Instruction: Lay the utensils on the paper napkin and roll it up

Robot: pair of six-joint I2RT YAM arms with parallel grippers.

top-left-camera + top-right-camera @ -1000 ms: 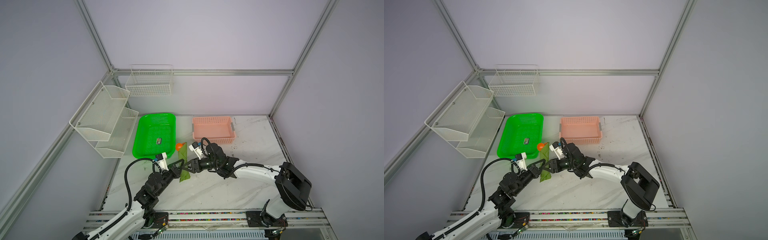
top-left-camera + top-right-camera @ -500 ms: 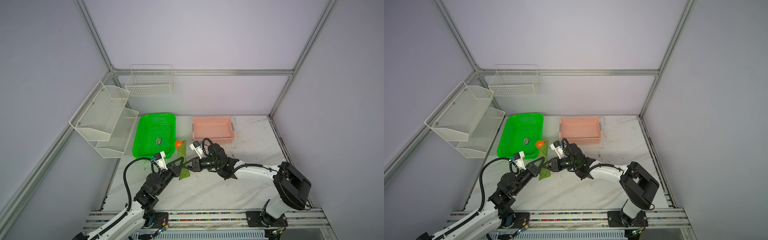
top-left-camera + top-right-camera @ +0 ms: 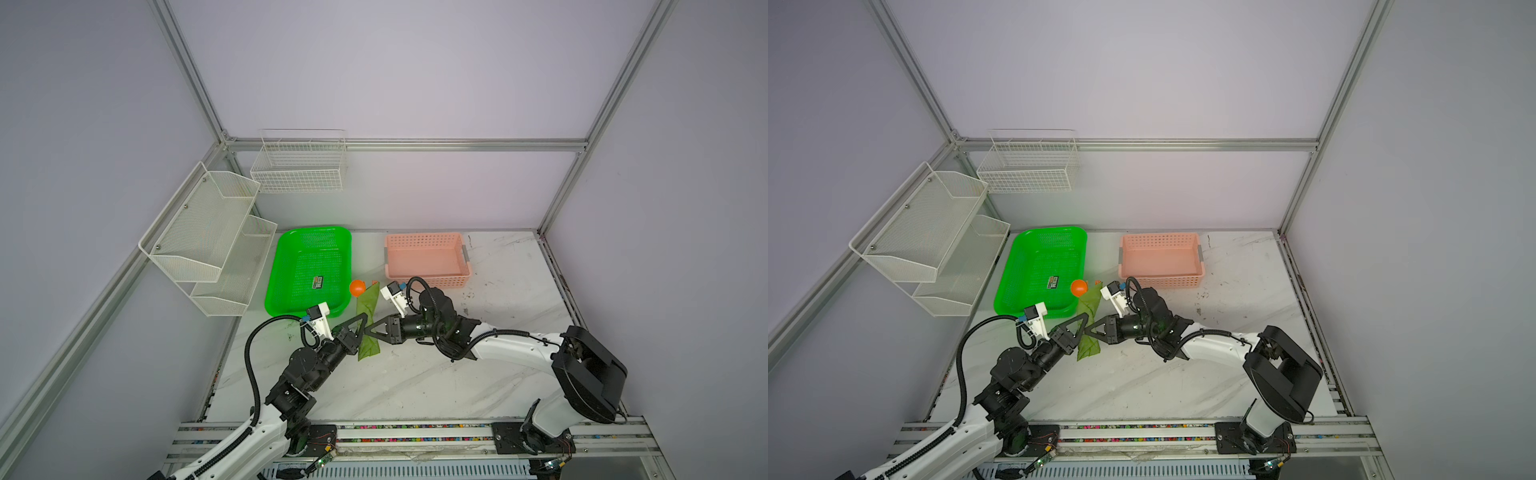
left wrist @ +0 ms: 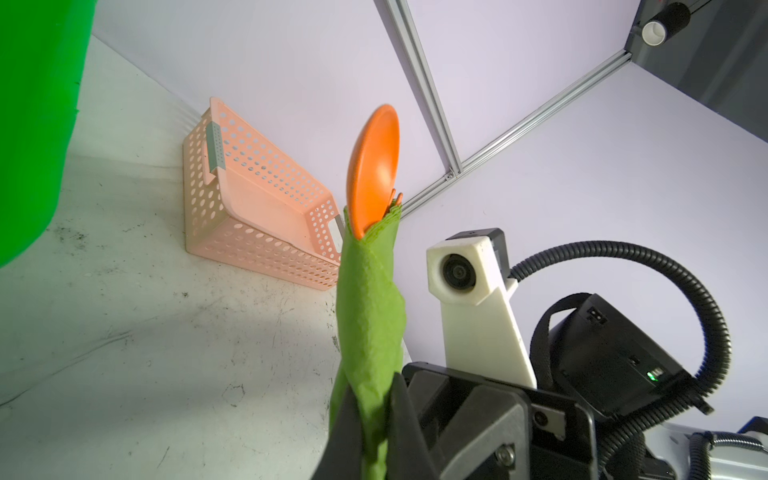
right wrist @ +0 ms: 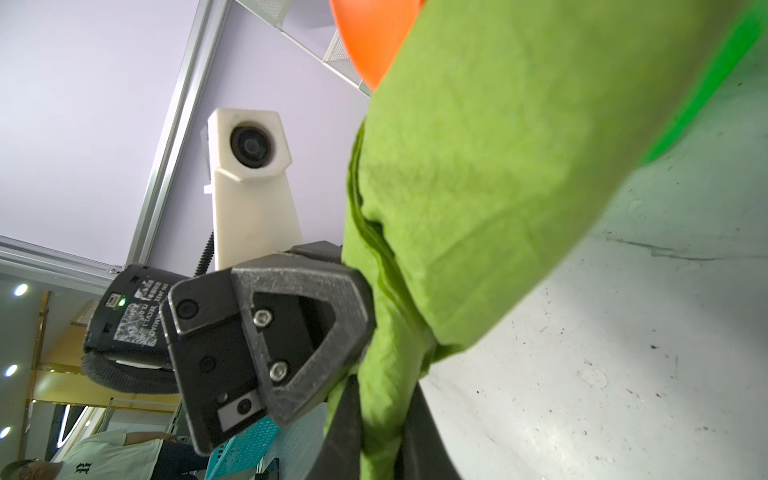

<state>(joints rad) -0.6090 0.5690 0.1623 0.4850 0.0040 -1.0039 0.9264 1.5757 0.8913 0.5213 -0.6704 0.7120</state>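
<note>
The paper napkin [image 3: 368,318] [image 3: 1089,318] is an olive-green roll held above the table in both top views. The utensils sit inside it. Only the orange spoon bowl [image 3: 357,287] [image 4: 374,166] and a small orange tip [image 3: 375,282] stick out of its far end. My left gripper [image 3: 362,323] [image 4: 370,411] is shut on the roll near its lower part. My right gripper [image 3: 369,330] [image 5: 380,419] is shut on the same roll from the opposite side, almost touching the left one. The napkin [image 5: 498,187] fills much of the right wrist view.
A neon-green tray [image 3: 282,291] lies just left of the roll, and a pink basket [image 3: 428,241] stands behind the right arm. White wire racks [image 3: 208,232] hang on the left wall, with a wire basket [image 3: 299,166] on the back wall.
My right gripper has closed onto the napkin roll beside the left gripper. The left gripper has kept its hold and the roll has stayed roughly in place.
</note>
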